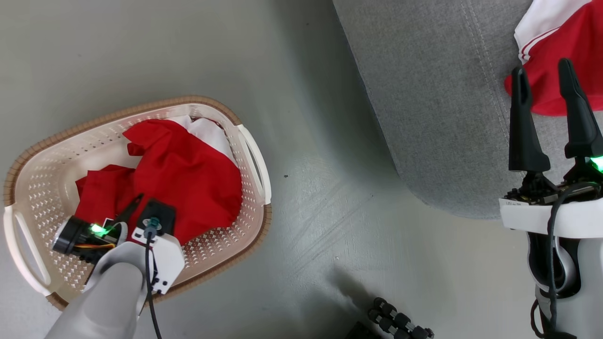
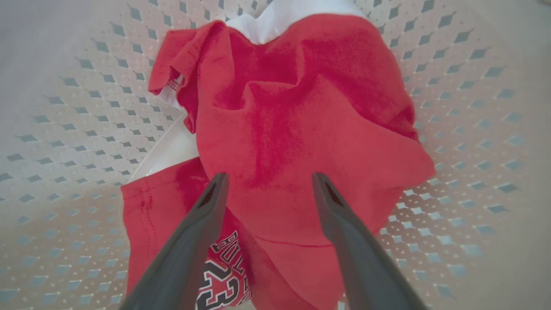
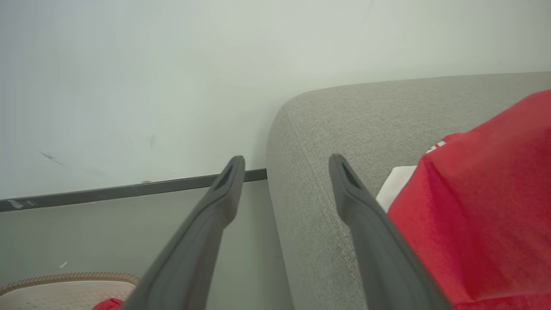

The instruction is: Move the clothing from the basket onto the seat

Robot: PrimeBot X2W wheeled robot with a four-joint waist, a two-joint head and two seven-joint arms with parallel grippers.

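the grey seat (image 1: 424, 94) fills the upper right, and one red and white garment (image 1: 584, 33) lies on it at the far right edge. the basket (image 1: 33, 155) stands on the floor (image 1: 320, 226), apart from the seat, with the rest of the clothing (image 1: 188, 174) heaped inside, one piece showing dark print. the left gripper (image 2: 270, 175) points down at that heap, fingers spread wide, grasping nothing. the right gripper (image 1: 541, 66) is released too, over the seat just beside the garment.
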